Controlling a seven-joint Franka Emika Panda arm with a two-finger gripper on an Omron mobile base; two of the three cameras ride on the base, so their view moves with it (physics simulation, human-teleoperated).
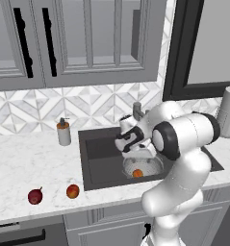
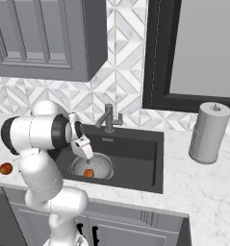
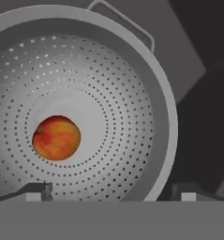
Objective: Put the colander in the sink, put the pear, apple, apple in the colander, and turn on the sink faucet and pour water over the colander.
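Colander (image 3: 132, 93) bowl open from above (one apple (image 3: 56, 138) inside); faucet (image 2: 108, 117) behind.

Even, diffuse rendered light with no glare; the tabletop (image 1: 20, 158) is bright, the sink (image 2: 135, 158) basin dark. All 3 views look soft and low-resolution, with faint shadows inside the colander (image 3: 132, 93).

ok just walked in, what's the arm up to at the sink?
The colander sits in the sink with one apple already in it. The gripper hangs just above the colander, open and empty. The other apple and the pear lie on the counter left of the sink. No water runs from the faucet.
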